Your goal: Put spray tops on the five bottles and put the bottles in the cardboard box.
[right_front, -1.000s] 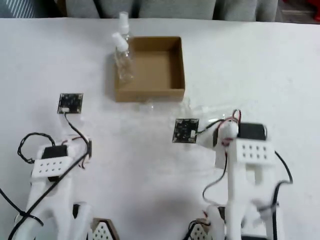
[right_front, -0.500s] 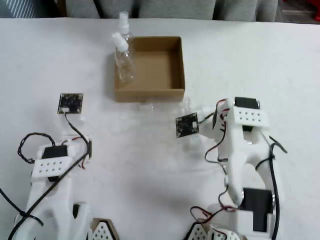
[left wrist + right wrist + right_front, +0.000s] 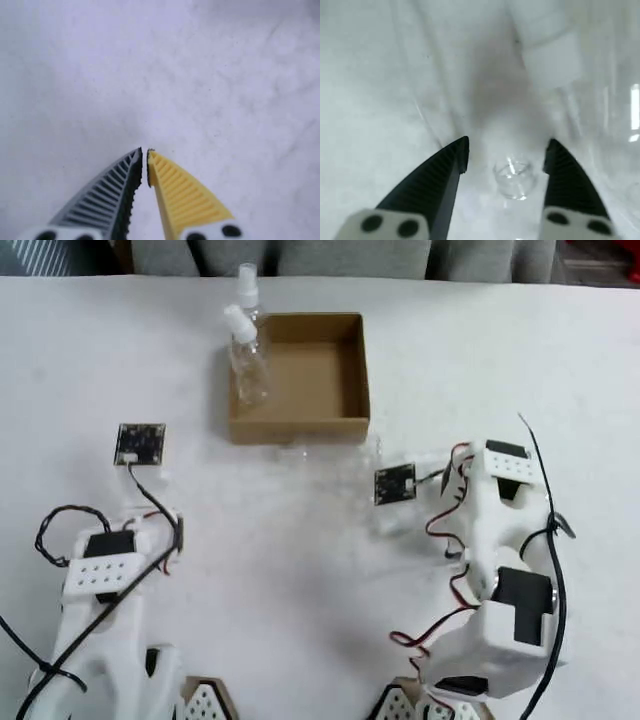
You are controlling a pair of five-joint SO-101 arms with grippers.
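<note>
**White table, box on the far side**

White table (image 3: 560, 350) runs from my two arms out to the far edge. Close to me, by the near left corner, the left arm (image 3: 100, 575) sits low. The left gripper (image 3: 145, 151) is pinched together with nothing in it. It hangs over bare table.

By the near right corner, the right arm (image 3: 495, 530) bends in toward the middle. The right gripper (image 3: 508, 142) has its fingers spread wide. The round mouth of a clear bottle (image 3: 513, 179) sits between them, and neither finger touches it. Just past it is a white part that looks like a spray top (image 3: 547, 57), but it is too blurry for me to be sure.

Farther out, the cardboard box (image 3: 300, 428) sits toward the far edge, open side up. The first topped bottle (image 3: 248, 365) is at its left wall. I cannot tell if it is inside or just outside. The second topped bottle (image 3: 247, 288) is behind the box's far left corner, close to the far edge.
</note>
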